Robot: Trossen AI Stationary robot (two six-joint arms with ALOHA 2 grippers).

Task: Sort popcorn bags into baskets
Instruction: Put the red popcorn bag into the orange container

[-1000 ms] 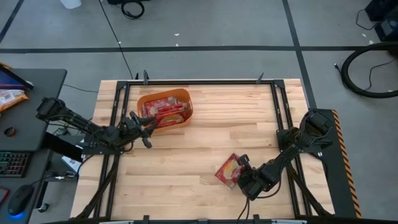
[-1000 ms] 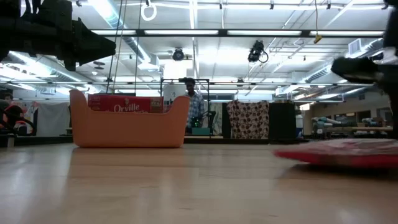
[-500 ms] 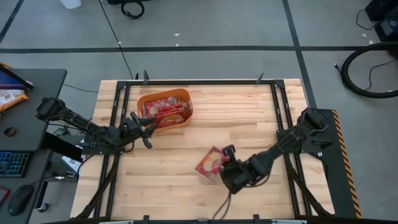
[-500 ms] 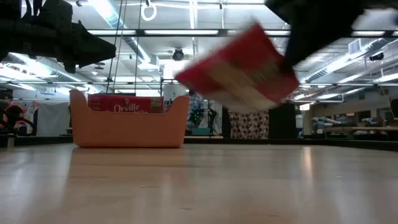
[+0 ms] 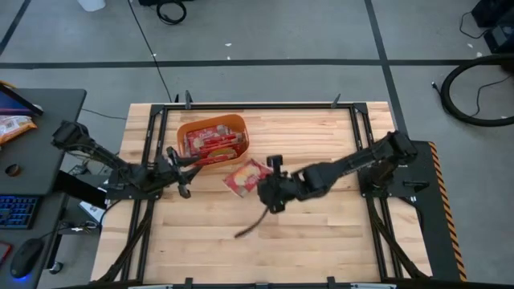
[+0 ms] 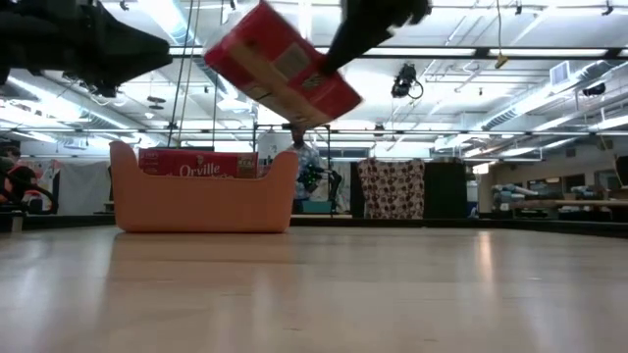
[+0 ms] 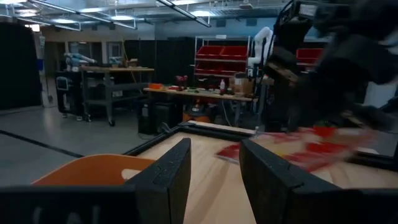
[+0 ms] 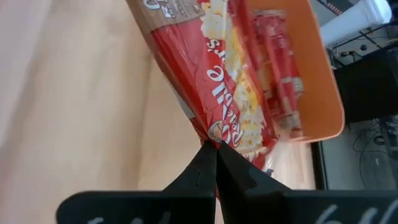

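My right gripper (image 5: pixel 267 181) is shut on a red popcorn bag (image 5: pixel 244 176), held in the air just right of the orange basket (image 5: pixel 242 142). The bag also shows in the low view (image 6: pixel 282 67) and the right wrist view (image 8: pixel 217 81). The basket holds several red popcorn bags (image 5: pixel 210 144); it also shows in the low view (image 6: pixel 204 203). My left gripper (image 5: pixel 183 167) is open and empty, at the basket's near left corner, its fingers (image 7: pixel 168 180) apart. My right gripper pinches the popcorn bag's edge (image 8: pixel 214 138) between its two shut fingers. The fingers come from the table's right side. The bag is lifted clear of the table, tilted, and sticks out from the fingers toward the basket.
The basket stands at the table's far left. Bare wood lies in the middle, near side and right (image 5: pixel 321 225). A black metal frame (image 5: pixel 353 128) runs around the table. A desk with a keyboard (image 5: pixel 16 210) stands beyond the left edge.
My right gripper has lifted the popcorn bag off the table near the front right and carried it up, toward the table's left and far edge, to just beside the basket. The bag has gone from lying flat to tilted in the air.
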